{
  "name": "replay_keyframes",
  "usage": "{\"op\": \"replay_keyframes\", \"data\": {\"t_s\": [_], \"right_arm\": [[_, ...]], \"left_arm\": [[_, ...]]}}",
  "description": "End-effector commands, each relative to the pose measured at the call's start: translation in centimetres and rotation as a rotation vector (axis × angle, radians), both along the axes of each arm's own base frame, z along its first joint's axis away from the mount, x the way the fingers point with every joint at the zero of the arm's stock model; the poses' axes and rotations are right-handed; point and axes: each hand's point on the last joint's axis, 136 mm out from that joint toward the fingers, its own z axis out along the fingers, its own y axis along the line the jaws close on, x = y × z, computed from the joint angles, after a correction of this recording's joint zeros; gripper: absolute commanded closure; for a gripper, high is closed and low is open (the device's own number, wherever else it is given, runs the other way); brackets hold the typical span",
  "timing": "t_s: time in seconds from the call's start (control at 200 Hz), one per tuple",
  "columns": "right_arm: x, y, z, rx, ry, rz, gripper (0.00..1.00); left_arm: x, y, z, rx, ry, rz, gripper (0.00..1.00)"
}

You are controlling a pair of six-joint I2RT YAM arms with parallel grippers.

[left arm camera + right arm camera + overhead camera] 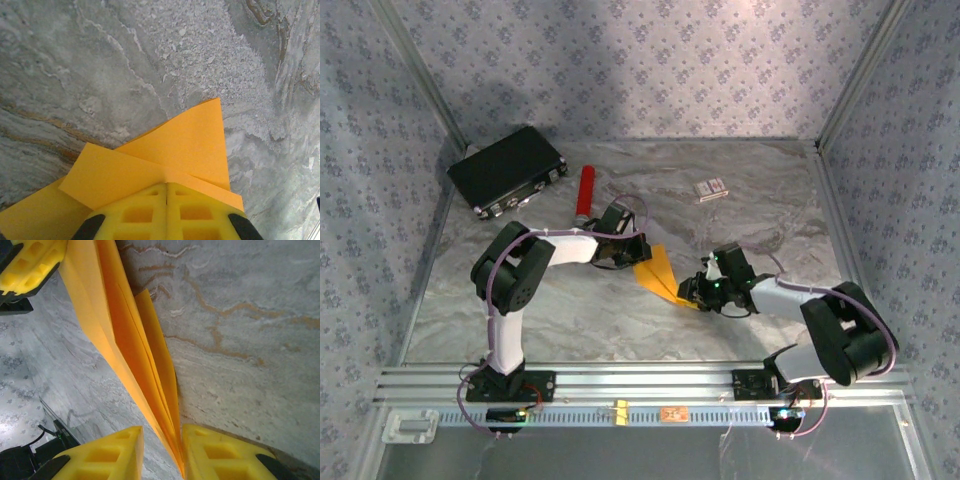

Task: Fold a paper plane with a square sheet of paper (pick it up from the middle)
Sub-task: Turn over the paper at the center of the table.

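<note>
Mid-fold. Your left jaws clamp the paper plane (658,272); right jaws narrowly apart around it. Next: close right, crease.

Mid-table (570,310), has the folded sheet of paper (658,272) between 2 grippers: left gripper (638,256) at its far-left end, right gripper (688,292) at its near-right end. Behind the left gripper, has the cylinder (586,190), with the case (508,168) farther back-left. Back, just right of centre, has the small box (711,189), well apart.
</note>
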Motion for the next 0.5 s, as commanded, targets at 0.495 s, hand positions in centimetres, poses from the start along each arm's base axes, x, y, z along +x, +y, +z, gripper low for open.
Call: {"op": "replay_keyframes", "data": {"t_s": [0.495], "right_arm": [[0.60, 0.50, 0.10, 0.049, -0.032, 0.058, 0.84]], "left_arm": [[-0.79, 1.31, -1.31, 0.052, 0.045, 0.020, 0.96]]}}
